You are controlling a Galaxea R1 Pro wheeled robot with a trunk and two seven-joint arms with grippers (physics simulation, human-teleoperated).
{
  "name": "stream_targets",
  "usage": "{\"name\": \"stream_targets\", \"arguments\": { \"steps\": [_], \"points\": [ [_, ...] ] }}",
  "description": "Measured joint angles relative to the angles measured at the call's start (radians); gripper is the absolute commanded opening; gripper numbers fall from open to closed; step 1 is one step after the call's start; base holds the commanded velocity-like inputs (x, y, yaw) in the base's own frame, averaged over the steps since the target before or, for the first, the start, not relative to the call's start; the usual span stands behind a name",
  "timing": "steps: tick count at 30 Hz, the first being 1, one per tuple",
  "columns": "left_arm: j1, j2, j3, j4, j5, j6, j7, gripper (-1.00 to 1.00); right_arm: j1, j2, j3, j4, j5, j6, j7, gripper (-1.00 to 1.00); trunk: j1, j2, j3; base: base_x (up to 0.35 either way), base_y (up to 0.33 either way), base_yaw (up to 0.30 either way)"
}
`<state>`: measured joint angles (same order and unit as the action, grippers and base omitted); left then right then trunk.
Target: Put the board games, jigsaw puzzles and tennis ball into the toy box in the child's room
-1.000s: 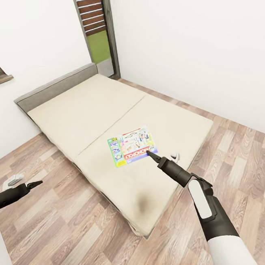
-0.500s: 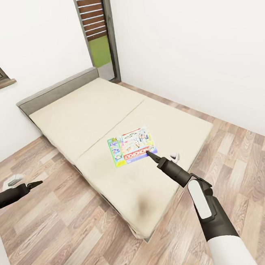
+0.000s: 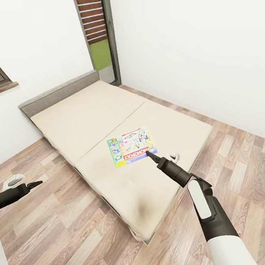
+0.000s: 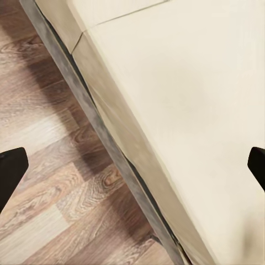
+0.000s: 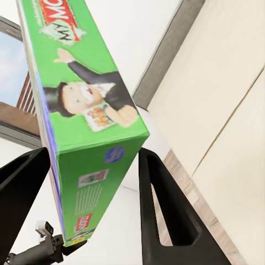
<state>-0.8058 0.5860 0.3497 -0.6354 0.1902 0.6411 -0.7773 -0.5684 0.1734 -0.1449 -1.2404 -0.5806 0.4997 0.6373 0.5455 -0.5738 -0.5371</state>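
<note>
The right gripper (image 3: 150, 154) has its jaws closed on the near edge of the Monopoly board game (image 3: 131, 145) — in the right wrist view the box's green side (image 5: 91, 110) sits clamped between the two dark fingers (image 5: 157, 204). The game lies over the beige bed (image 3: 85, 113), near the mattress's middle, with a small white object (image 3: 175, 157) just beside the gripper. The left gripper (image 3: 35, 184) hangs over the wood floor (image 3: 78, 236) beside the bed, its fingertips (image 4: 11, 168) spread wide apart — nothing between them.
</note>
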Motion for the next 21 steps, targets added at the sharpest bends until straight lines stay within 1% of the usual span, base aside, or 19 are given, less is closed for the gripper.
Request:
{"name": "stream_targets", "arguments": {
  "steps": [14,21],
  "points": [
    [0.000,0.000,0.003,0.000,0.000,0.000,-0.001,1.00,0.000,0.000,0.000,0.000,-0.002,0.000,0.000,-1.00,0.000,0.000,0.001,0.000,0.000,0.000],
    [0.000,0.000,0.003,0.000,0.000,0.000,-0.001,1.00,0.000,0.000,0.000,0.000,-0.001,-0.001,0.001,-1.00,0.000,0.000,0.010,0.000,0.000,0.000]
  ]
}}
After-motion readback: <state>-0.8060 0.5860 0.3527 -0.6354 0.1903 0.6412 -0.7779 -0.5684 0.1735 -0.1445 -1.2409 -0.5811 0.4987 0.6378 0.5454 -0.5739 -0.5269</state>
